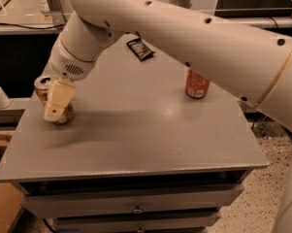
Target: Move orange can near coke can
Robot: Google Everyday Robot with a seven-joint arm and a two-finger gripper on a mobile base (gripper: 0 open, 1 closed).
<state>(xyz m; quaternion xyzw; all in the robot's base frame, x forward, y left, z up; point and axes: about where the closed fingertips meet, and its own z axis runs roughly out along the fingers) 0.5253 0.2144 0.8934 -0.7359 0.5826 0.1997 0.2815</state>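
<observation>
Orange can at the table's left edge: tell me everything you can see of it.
The orange can is a pale orange-gold drink can, metal by its look, with a silver top and a whitish-and-dark picture on its side. It stands upright on the grey table near the left edge, far from the red can. The claw is right at it, covering much of its front; it does not grip the can yet.

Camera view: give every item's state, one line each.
hand: low, in front of the orange can.
orange can: upright, left side, partly hidden by the hand.
coke can: upright, standing apart on the right.
dark packet: lying flat at the back.
drawers: shut.
</observation>
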